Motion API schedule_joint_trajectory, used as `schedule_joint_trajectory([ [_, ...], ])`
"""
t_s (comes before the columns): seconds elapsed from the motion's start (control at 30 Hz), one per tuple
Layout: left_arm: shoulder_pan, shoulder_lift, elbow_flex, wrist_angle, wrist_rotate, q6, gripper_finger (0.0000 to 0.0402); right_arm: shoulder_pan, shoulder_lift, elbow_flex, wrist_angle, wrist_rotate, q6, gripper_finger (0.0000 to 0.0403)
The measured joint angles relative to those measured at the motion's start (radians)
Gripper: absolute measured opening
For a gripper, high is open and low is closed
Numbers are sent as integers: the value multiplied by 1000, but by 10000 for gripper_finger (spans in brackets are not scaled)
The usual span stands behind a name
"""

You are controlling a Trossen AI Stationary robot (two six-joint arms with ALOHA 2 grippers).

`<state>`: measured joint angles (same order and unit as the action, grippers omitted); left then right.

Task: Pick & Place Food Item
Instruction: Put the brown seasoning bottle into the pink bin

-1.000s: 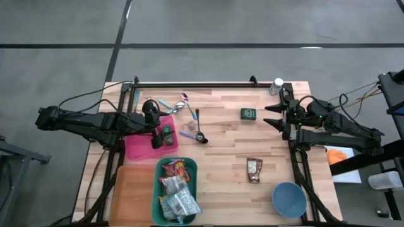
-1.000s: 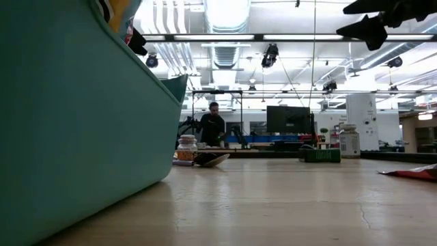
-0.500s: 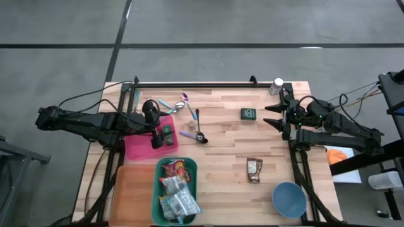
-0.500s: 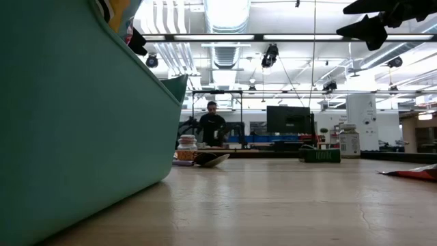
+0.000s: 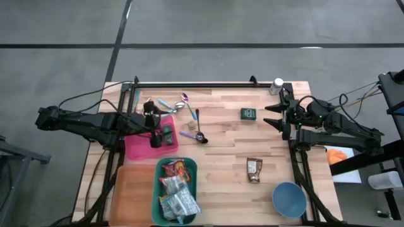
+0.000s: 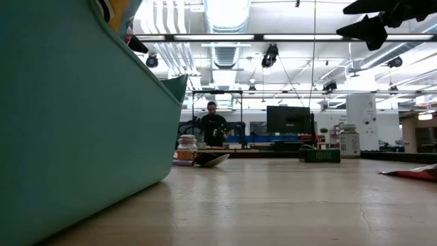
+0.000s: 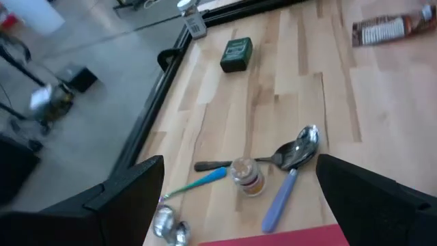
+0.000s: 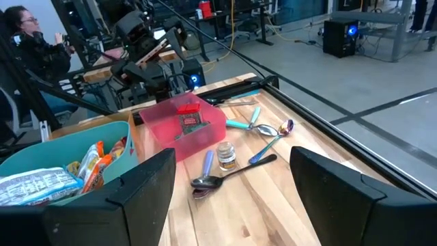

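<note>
A brown food packet [image 5: 254,170] lies flat on the wooden table [image 5: 221,157], right of centre. A green packet [image 5: 167,134] lies in the pink tray [image 5: 142,148], which the right wrist view also shows [image 8: 205,130]. My left gripper [image 5: 158,127] hangs open above the pink tray, its fingers wide apart with nothing between them [image 7: 239,205]. My right gripper [image 5: 270,115] waits open and empty at the table's right edge, well above the wood [image 8: 229,198].
A teal bin [image 5: 175,189] holding several snack packets stands at the near left beside an orange tray [image 5: 129,195]. Spoons [image 5: 197,126] and a small jar [image 7: 246,176] lie at centre. There are also a green box [image 5: 248,114], a blue bowl [image 5: 289,198] and a white bottle [image 5: 278,85].
My left gripper has rolled a little about its own pointing line while staying in place above the pink tray. Nothing on the table has moved.
</note>
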<state>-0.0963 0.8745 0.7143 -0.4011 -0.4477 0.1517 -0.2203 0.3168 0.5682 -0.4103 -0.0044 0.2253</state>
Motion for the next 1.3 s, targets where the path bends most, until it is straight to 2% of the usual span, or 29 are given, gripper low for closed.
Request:
schedule_joint_trajectory([
  [0.13, 3, 1, 12, 18, 8, -194, 383, 0, 0, 0, 0, 0, 0, 286],
  [0.2, 16, 8, 56, 7, 21, -208, 383, 0, 0, 0, 0, 0, 0, 286],
  [0.3, 50, 44, 184, -79, 100, -187, 383, 0, 0, 0, -1, 0, 0, 286],
  [0.47, 155, 186, 439, -238, 239, -275, 383, 0, 0, 0, -1, -1, 0, 286],
  [0.57, 198, 290, 558, -351, 255, -276, 383, 0, 0, 0, -1, -1, 0, 286],
  [0.7, 229, 421, 652, -370, 262, -274, 383, 0, 0, 0, -2, -3, 0, 286],
  [0.8, 240, 499, 698, -372, 266, -265, 383, 0, 0, 0, -2, -2, 0, 286],
  [0.93, 278, 576, 738, -394, 291, -358, 383, 0, 0, 0, -3, -2, 0, 286],
  [1.13, 327, 658, 736, -425, 438, -425, 383, 0, 0, 0, -3, -2, 0, 286],
  [1.3, 332, 743, 734, -467, 459, -484, 383, 0, 0, 0, -4, -2, 0, 286],
])
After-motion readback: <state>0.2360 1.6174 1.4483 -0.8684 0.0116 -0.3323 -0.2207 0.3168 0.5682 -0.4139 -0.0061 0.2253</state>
